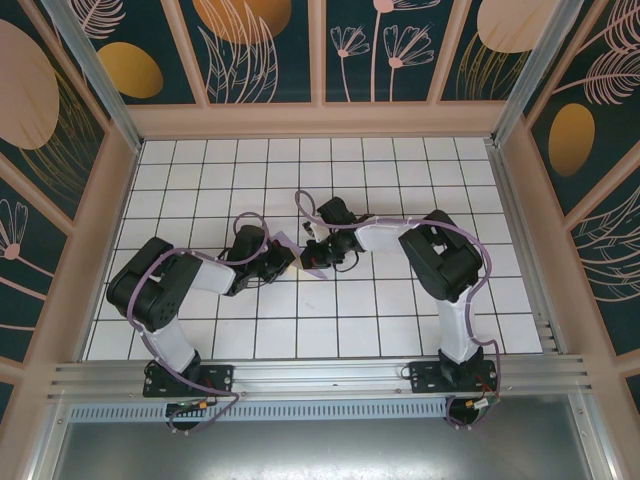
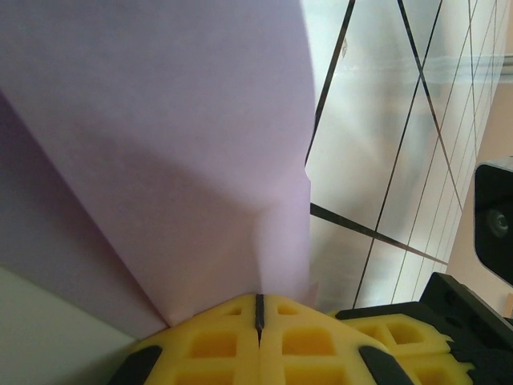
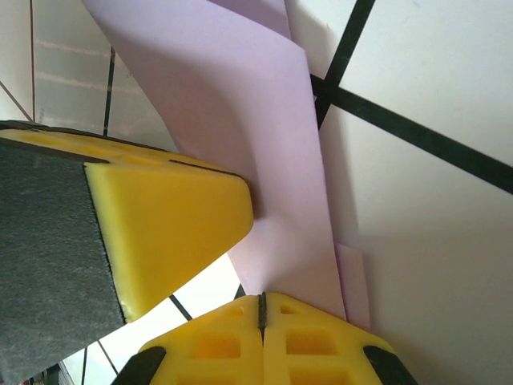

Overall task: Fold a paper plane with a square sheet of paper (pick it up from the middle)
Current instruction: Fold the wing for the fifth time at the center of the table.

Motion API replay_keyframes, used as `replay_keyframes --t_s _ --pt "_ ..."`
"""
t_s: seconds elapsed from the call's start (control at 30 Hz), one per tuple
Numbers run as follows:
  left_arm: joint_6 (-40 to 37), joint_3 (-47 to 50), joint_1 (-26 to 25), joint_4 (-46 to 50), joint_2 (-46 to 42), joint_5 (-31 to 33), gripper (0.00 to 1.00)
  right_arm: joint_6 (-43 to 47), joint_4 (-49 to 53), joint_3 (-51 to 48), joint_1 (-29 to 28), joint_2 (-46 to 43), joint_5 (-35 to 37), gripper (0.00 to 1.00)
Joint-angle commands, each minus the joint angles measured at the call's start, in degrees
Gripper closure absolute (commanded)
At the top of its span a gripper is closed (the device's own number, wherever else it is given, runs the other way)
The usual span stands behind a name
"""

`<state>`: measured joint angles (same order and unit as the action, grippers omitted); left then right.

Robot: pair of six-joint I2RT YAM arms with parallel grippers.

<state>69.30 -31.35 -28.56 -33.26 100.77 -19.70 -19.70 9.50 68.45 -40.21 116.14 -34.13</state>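
The lilac sheet of paper (image 1: 289, 243) is held up between the two arms over the middle of the tiled table. In the left wrist view the paper (image 2: 160, 144) rises from my left gripper (image 2: 259, 309) in overlapping folded layers, and the yellow jaws are shut on its lower edge. My right gripper (image 3: 261, 309) is shut on the paper (image 3: 264, 160) too, right beside a yellow finger (image 3: 168, 224) of the left one. From above, the left gripper (image 1: 283, 262) and the right gripper (image 1: 306, 257) nearly touch. Whether the folds make a paper plane I cannot tell.
The white tiled table (image 1: 350, 330) has panel walls on the left, back and right. An aluminium rail (image 1: 320, 378) with both arm bases runs along the near edge. Purple cables loop over each arm.
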Motion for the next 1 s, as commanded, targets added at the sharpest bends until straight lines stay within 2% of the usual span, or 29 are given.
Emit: replay_keyframes --t_s 0.0,0.43,0.67,0.77,0.97 --pt "-2.6 0.6 -0.4 10.5 6.0 7.2 1.0 2.0 4.9 -2.7 1.1 -2.8 0.7 0.98" --pt "-2.9 0.5 -0.4 11.7 6.4 8.3 1.0 5.0 9.5 -6.8 1.6 -4.8 2.3 0.98" --pt "-3.0 0.3 -0.4 11.8 6.4 8.2 1.0 5.8 11.3 -6.5 1.6 -8.6 -0.3 0.97" --pt "-3.1 0.3 -0.4 11.8 6.3 8.1 1.0 5.9 11.3 -6.5 1.5 -8.7 -1.6 0.97" --pt "-3.2 0.4 -0.5 11.8 6.4 8.0 1.0 6.1 11.9 -7.3 1.5 -7.2 0.7 0.97"
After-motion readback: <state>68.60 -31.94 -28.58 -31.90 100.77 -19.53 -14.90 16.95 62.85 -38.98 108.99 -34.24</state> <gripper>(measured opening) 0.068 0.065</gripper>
